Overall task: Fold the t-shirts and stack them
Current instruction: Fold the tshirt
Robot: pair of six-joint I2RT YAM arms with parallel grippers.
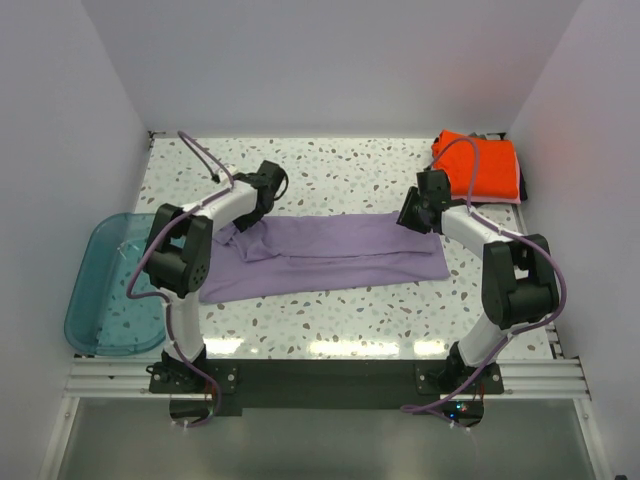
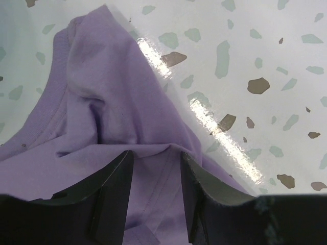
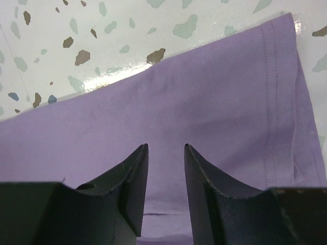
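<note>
The lavender t-shirt lies half-folded, unstacked; orange t-shirt waits far right. We cannot tell the left gripper hold; right gripper narrowly parted.

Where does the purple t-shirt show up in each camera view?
Top external: the purple t-shirt lies spread across the middle of the picture.
Left wrist: the shirt fills the left and bottom, bunched.
Right wrist: the shirt covers the lower part, hem at right.
Shared landmark: the speckled tabletop bordering the cloth.

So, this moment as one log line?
left gripper: open, at collar end of lavender cloth t-shirt | right gripper: open, at hem end | folded orange-red t-shirt: far-right corner
</note>
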